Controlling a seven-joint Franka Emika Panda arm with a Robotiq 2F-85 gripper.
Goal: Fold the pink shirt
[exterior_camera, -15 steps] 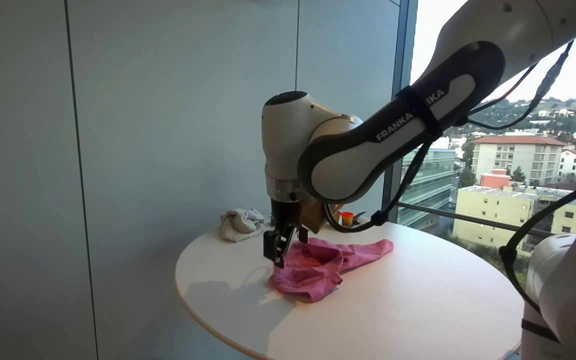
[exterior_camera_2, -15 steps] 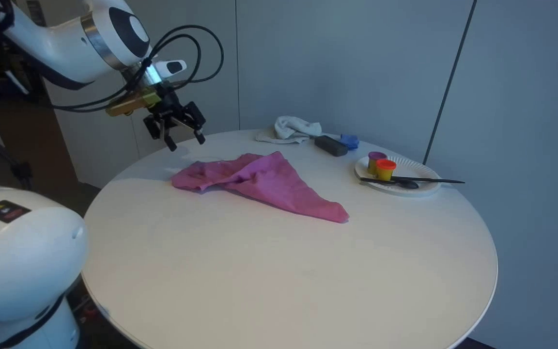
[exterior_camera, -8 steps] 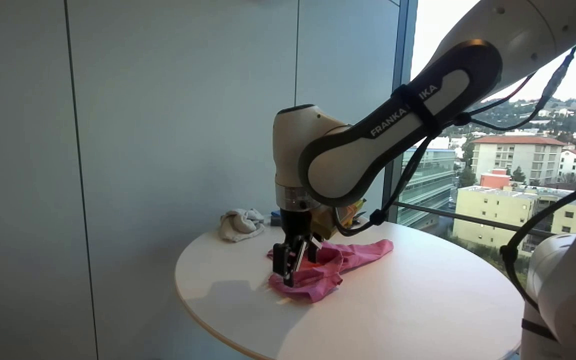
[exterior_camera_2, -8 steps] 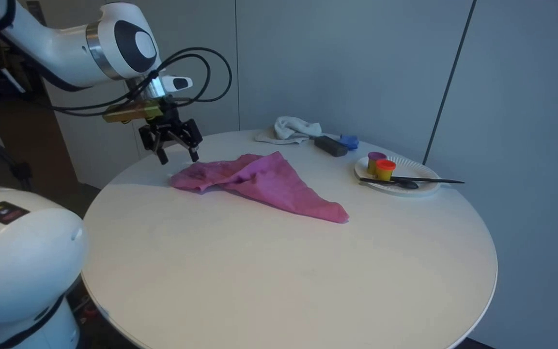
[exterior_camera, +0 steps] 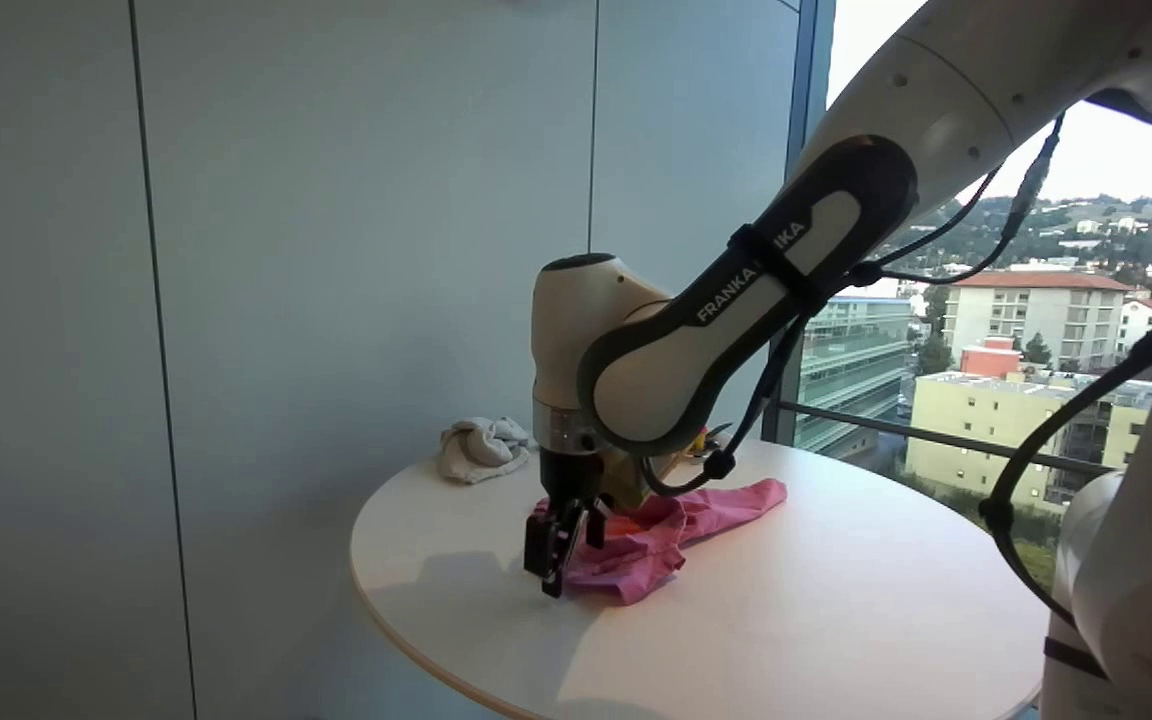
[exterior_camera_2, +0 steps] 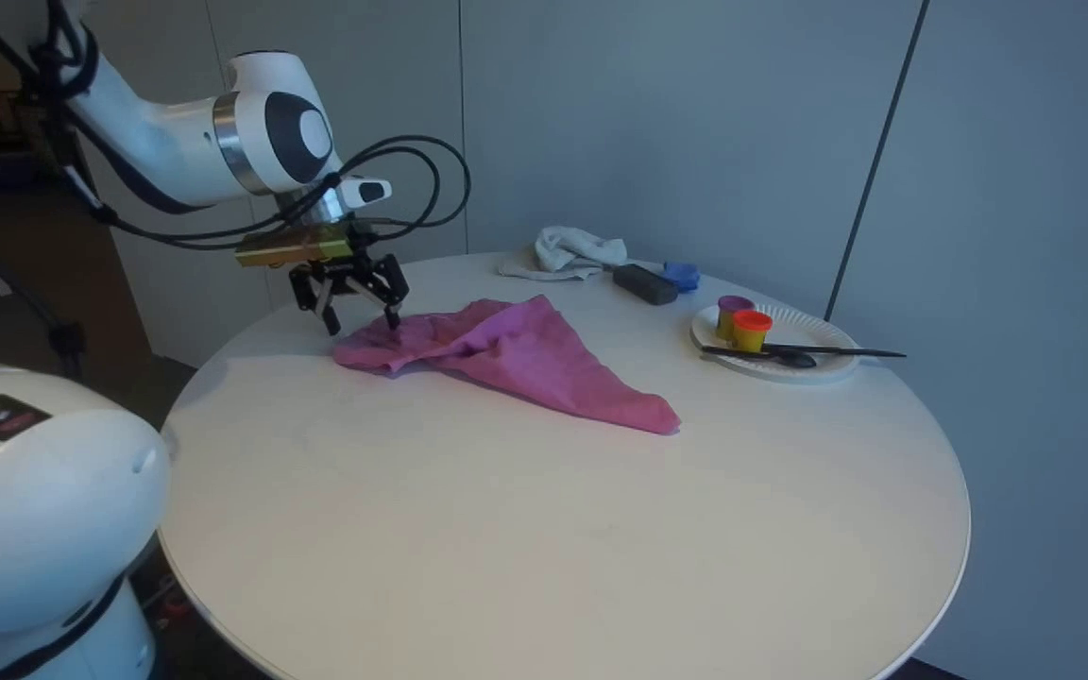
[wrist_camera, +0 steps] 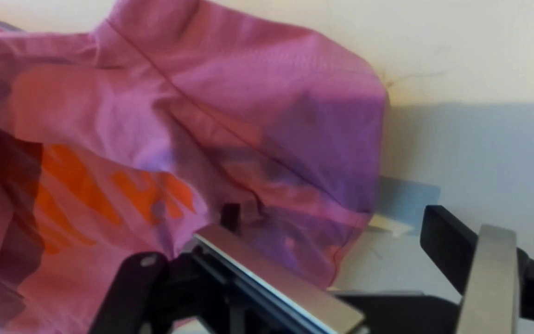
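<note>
Gripper (exterior_camera_2: 363, 323) of mine came lower, spread wide and empty, near ten o'clock of the pink shirt (exterior_camera_2: 511, 357) in an exterior view; grasping seemed next.

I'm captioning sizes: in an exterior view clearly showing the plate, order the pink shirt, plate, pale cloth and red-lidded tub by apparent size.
1. Pink shirt
2. Plate, partly covered
3. Pale cloth
4. Red-lidded tub

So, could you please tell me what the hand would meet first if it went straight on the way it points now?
Probably the shirt: the open hand points down astride its edge, so one side may reach the table instead; the height is hard to judge.
</note>
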